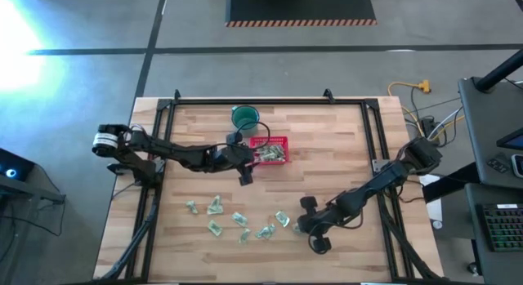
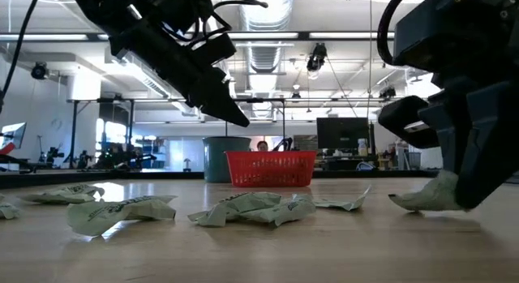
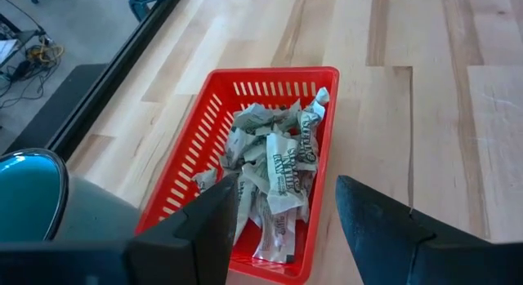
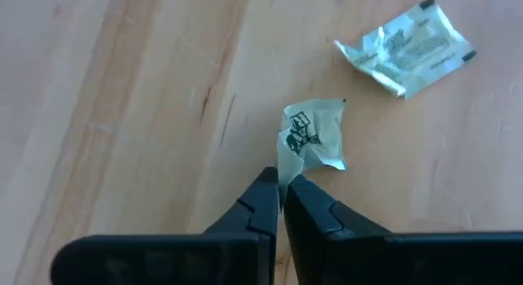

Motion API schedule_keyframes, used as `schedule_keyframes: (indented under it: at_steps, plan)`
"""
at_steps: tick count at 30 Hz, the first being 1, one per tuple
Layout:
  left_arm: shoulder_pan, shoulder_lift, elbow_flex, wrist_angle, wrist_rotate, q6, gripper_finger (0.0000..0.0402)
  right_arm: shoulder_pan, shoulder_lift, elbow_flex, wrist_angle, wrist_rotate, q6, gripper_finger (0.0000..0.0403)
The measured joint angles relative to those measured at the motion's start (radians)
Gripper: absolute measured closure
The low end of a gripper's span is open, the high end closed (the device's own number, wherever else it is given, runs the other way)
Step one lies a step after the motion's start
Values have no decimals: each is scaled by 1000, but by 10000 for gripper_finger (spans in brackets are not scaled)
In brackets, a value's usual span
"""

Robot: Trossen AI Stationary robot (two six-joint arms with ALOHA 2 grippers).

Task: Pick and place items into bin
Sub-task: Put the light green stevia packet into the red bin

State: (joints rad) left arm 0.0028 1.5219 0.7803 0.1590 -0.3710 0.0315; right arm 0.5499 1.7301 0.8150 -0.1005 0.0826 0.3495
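Pinching the edge of one crinkled packet (image 4: pixel 313 136) low on the bench (image 4: pixel 122 113), the right hand (image 4: pixel 282 195) is clamped tight. The left hand (image 3: pixel 282 211) hovers spread and empty over the red basket (image 3: pixel 323 77) (already holding a heap of packets), while perhaps eight more packets (image 1: pixel 214 206) lie loose nearby.

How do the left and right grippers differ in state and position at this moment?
The left gripper is open and empty above the red basket; the right gripper is shut on a wrapped piece. The left is raised; the right is low at the table. Both have dark fingers.
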Motion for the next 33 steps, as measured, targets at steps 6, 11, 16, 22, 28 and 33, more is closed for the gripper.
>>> schedule_keyframes:
  at_steps: [6,11,16,22,28,33]
  plan:
    - [0,0,0,-12,0,0,211,-3,-63,2,-40,75,-65,394]
    - [0,0,2,-12,0,0,211,-21,-149,27,-138,301,-145,394]
    - [0,-3,8,-13,0,0,211,-62,-215,29,-124,660,-259,394]
    - [-11,-29,6,-27,0,0,211,-200,-228,29,-73,737,-359,394]
    - [-24,-33,4,-90,1,0,211,-378,-179,29,36,576,-442,394]
    - [-24,-34,5,-130,0,0,211,-508,-135,28,134,450,-482,394]
